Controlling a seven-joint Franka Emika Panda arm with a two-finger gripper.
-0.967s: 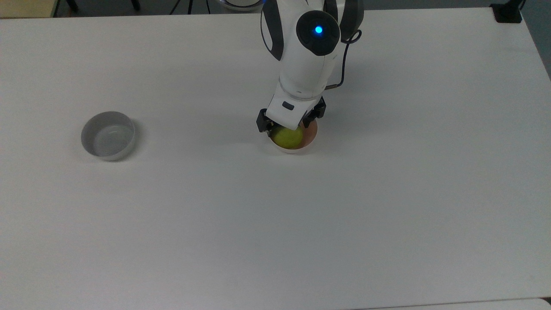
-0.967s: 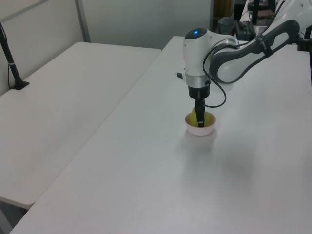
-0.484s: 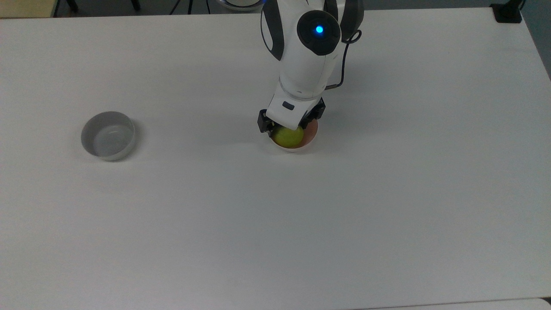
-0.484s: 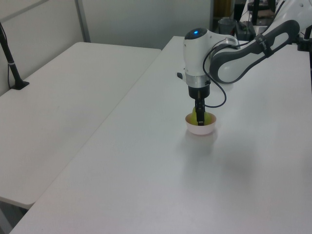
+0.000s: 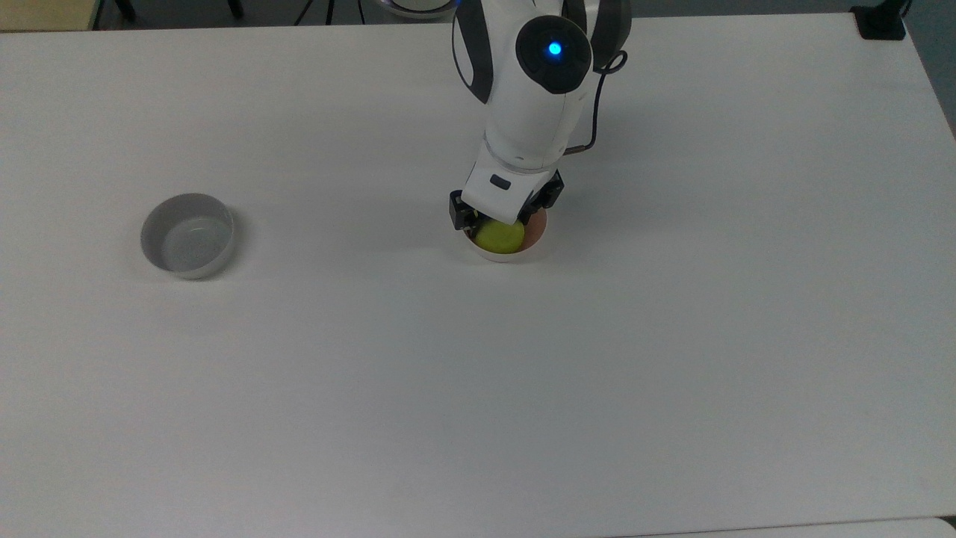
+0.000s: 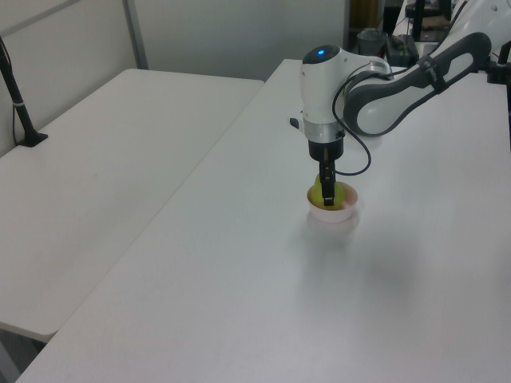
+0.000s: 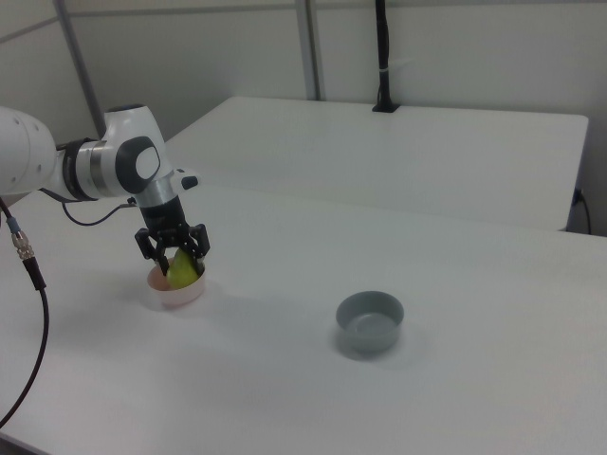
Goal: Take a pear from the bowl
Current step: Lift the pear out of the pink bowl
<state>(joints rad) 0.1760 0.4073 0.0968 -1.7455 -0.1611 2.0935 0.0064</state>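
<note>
White arm (image 5: 526, 104), blk joints, blue LED

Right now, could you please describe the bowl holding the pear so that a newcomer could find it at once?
On the white table, look directly under the robot arm's gripper. There sits a small round bowl, pale pink inside and whitish outside, with a yellow-green pear in it. The other bowl, far toward the top view's left, is grey and holds nothing.
</note>
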